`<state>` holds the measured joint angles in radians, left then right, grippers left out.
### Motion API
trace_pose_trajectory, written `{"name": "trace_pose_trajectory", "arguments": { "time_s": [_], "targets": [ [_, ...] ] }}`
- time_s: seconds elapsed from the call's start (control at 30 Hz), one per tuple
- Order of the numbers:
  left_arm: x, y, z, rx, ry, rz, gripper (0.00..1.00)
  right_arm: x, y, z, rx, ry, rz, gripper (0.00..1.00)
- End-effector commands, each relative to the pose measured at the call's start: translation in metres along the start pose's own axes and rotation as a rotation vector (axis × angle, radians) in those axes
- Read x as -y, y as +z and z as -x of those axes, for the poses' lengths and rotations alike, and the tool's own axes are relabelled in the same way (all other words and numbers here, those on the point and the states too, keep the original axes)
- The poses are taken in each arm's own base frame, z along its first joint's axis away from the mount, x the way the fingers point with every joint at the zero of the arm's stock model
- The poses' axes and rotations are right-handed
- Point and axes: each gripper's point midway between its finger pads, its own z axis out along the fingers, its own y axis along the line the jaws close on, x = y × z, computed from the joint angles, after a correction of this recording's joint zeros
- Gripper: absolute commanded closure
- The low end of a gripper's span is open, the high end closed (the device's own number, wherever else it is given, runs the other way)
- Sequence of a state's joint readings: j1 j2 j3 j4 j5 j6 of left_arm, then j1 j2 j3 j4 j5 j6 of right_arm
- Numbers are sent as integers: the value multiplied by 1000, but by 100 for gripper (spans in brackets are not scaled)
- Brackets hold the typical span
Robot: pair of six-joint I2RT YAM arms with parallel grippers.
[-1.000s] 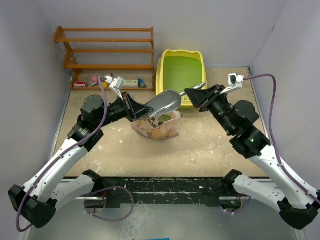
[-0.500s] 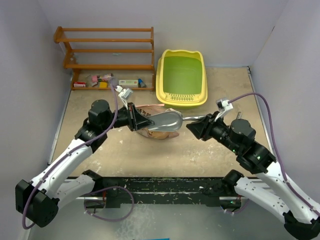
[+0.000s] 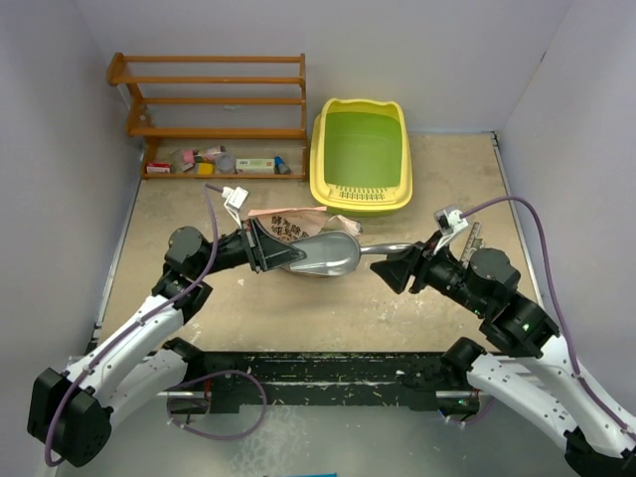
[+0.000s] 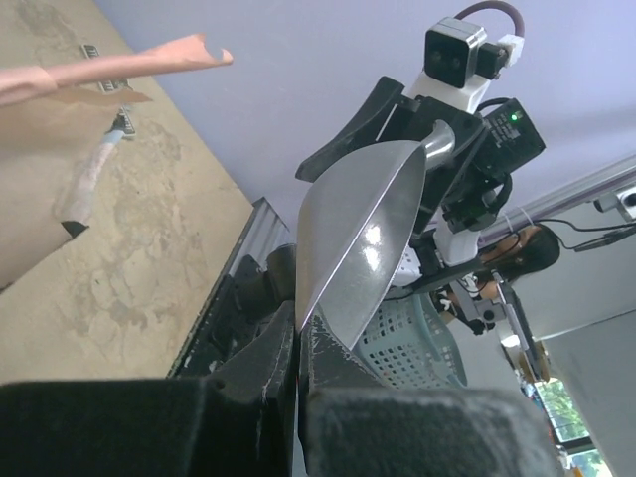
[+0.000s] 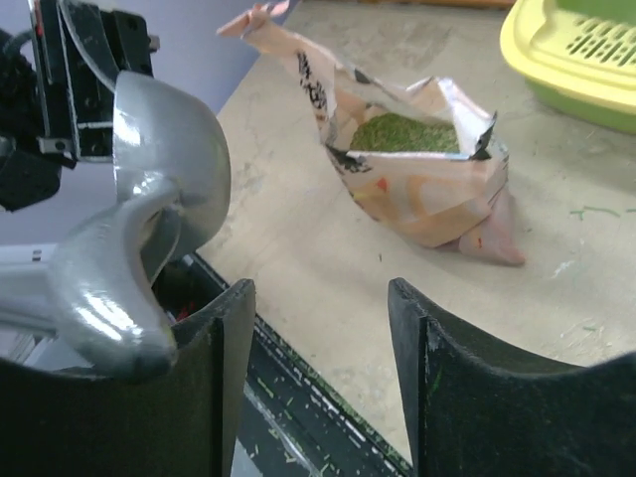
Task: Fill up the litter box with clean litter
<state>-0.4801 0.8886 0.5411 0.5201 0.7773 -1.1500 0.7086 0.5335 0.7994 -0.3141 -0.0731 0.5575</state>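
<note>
Clean litter [image 5: 405, 132] in the bag [image 5: 422, 204], beyond the right fingers [image 5: 452, 397]

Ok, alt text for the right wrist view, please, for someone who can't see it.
The open right gripper frames an opened pink bag of green litter on the tabletop. A grey metal scoop looms at left; a corner of the yellow litter box shows top right.

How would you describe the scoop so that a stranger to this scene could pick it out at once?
Start at the yellow litter box at the back, then come nearer to the pink bag. Just in front of that, in the middle, is the scoop: the only shiny grey metal thing, with a rounded bowl and a handle.
</note>
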Motion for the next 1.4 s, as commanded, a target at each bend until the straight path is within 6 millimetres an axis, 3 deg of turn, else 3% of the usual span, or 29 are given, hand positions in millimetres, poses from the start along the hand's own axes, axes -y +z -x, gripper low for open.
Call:
{"name": "trace_pose_trajectory", "arguments": {
  "time_s": [0.0, 0.3, 0.6, 0.77, 0.93, 1.37],
  "targets": [
    [5, -6, -2, 5, -56, 27, 100, -22, -9, -8, -77, -37, 114, 40],
    [-23, -12, -16, -27, -188, 185, 100, -45, -26, -1, -105, -114, 225, 40],
    [-19, -14, -17, 27, -253, 110, 100, -31, -10, -1, -70, -33, 149, 40],
    [-16, -19, -21, 43, -287, 91, 100, -21, -7, 13, 38, 33, 86, 40],
    [-10, -25, -24, 50, -298, 81, 100, -16, -4, 13, 37, 50, 56, 41],
    [-18, -29, -32, 47, -324, 113, 100, -39, 6, 19, 47, 73, 178, 41]
  ]
}}
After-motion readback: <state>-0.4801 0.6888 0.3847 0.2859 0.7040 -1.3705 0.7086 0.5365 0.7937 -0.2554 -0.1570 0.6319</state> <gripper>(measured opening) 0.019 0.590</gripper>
